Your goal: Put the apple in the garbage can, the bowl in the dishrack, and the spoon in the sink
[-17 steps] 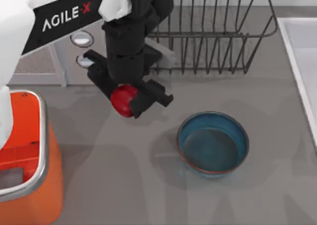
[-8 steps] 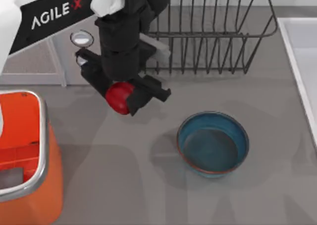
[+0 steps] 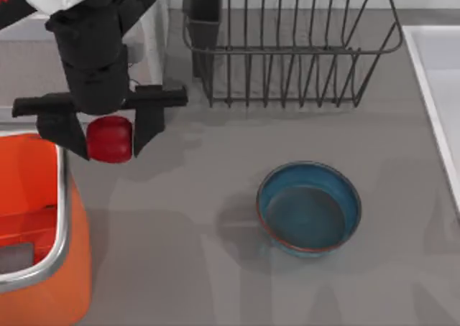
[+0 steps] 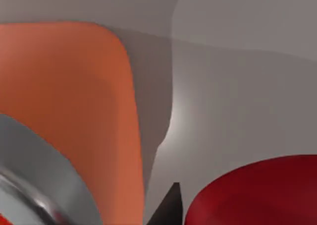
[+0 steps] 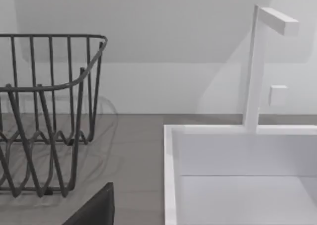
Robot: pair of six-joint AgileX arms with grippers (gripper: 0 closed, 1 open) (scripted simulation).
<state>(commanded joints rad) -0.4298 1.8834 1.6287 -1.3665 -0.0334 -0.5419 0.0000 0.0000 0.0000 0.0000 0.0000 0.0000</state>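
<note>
our left hand [image 3: 109, 136] clenched on apple [image 3: 109, 139], held above counter [image 3: 215, 268], just beside garbage can [image 3: 61, 218] rim. can opening lies toward counter's left of apple; we judge short shift that way puts fruit over dark liner before letting go. bowl [image 3: 309, 208] sits on counter right of centre, well apart from apple, dishrack [image 3: 302, 49] behind it. sink [image 3: 431, 89] at right edge. right hand state: cannot tell.

Apple [image 3: 109, 138]: glossy red skin. Garbage can [image 3: 43, 297]: smooth orange plastic, shiny metal rim. Bowl [image 3: 309, 207]: blue glaze. Dishrack [image 3: 302, 49]: dark wire. Bench [image 3: 215, 268]: matt grey.
</note>
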